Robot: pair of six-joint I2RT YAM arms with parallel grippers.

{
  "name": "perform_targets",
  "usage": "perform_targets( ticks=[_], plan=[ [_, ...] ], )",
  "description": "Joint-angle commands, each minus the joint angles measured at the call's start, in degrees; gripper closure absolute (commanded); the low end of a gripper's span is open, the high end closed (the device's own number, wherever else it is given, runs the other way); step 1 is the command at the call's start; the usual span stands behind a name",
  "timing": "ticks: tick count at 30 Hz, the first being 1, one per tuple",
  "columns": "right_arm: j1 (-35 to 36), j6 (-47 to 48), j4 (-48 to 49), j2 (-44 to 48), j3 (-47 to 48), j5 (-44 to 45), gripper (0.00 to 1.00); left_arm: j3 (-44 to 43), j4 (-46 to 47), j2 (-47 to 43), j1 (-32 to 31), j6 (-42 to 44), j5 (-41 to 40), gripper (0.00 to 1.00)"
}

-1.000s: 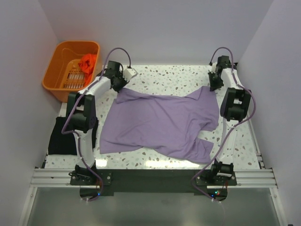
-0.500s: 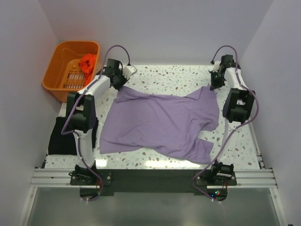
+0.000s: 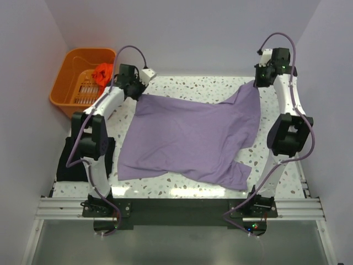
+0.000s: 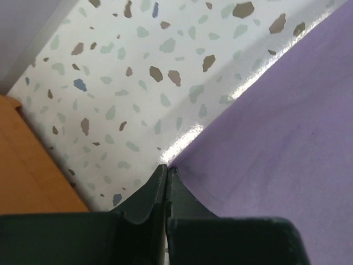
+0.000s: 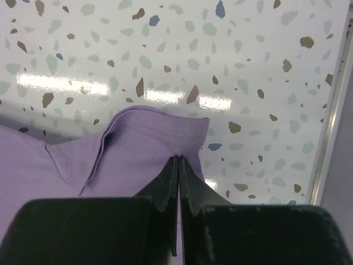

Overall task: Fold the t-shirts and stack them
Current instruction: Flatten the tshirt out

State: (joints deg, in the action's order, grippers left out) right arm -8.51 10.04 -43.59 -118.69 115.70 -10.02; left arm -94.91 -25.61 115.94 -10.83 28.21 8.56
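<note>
As the lilac-purple soft cloth t-shirt (image 3: 187,138) is clamped at its upper-frame corners by left gripper (image 4: 167,172) and right gripper (image 5: 179,161), equal tension is advised; slack is to be avoided.

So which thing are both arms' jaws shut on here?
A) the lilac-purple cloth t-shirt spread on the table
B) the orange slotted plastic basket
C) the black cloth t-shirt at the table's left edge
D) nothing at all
A: each wrist view shows shut jaws pinching an edge of the lilac-purple cloth t-shirt, the left jaws at its far-left corner, the right jaws at its far-right hem.
</note>
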Motion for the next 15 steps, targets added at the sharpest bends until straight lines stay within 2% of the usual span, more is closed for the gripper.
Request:
perform_targets(
  ticks=[1, 9, 15],
  plan=[
    [-0.2, -1.2, 5.3, 7.1, 0.7, 0.3, 1.00, -2.1, 5.8, -8.2, 2.0, -4.5, 1.3, 1.00],
    [-0.2, -1.1, 12.0, 18.9, 1.9, 3.3, 1.00, -0.9, 15.5, -19.5, 3.4, -7.5, 0.9, 1.00],
    [-0.3, -0.2, 18.4, 29.3, 0.5, 7.8, 1.00, 4.3, 23.3, -30.9, 3.4, -7.2, 0.0, 1.00]
  ],
)
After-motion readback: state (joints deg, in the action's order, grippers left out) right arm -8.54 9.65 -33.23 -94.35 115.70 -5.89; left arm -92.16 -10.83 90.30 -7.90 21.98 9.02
